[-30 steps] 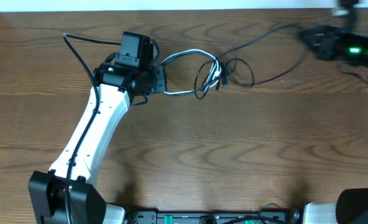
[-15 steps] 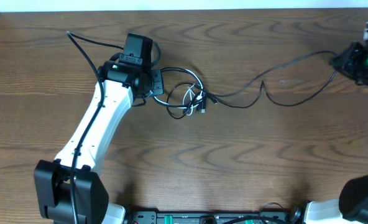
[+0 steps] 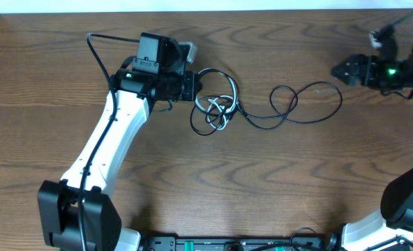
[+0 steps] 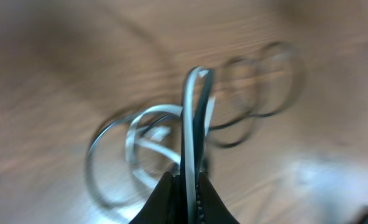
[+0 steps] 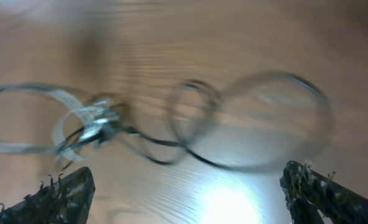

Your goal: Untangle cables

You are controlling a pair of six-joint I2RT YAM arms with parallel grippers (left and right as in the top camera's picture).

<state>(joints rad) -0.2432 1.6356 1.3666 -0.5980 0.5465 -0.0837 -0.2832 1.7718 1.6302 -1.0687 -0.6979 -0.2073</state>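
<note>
The cables (image 3: 217, 111) form a small knot of black and white cord at the table's middle. My left gripper (image 3: 192, 87) is at the knot's left side, shut on a white cord (image 4: 190, 124) and a black cord beside it, both running up from between its fingertips (image 4: 187, 193). A long black cord (image 3: 304, 104) lies in slack loops to the right of the knot. My right gripper (image 3: 346, 70) is up right of those loops, open and empty. In the right wrist view the black loops (image 5: 258, 124) lie blurred ahead of the wide-apart right gripper (image 5: 187, 193).
The left arm's own thick black wire (image 3: 98, 49) arches beside its wrist. The table's far edge (image 3: 206, 11) runs along the top, close behind both grippers. Bare wood (image 3: 262, 181) stretches toward the near edge.
The right gripper has opened and let go of the black cord, which was stretched out but sagging and now lies in loose loops. The left gripper shifted slightly right with the knot.
</note>
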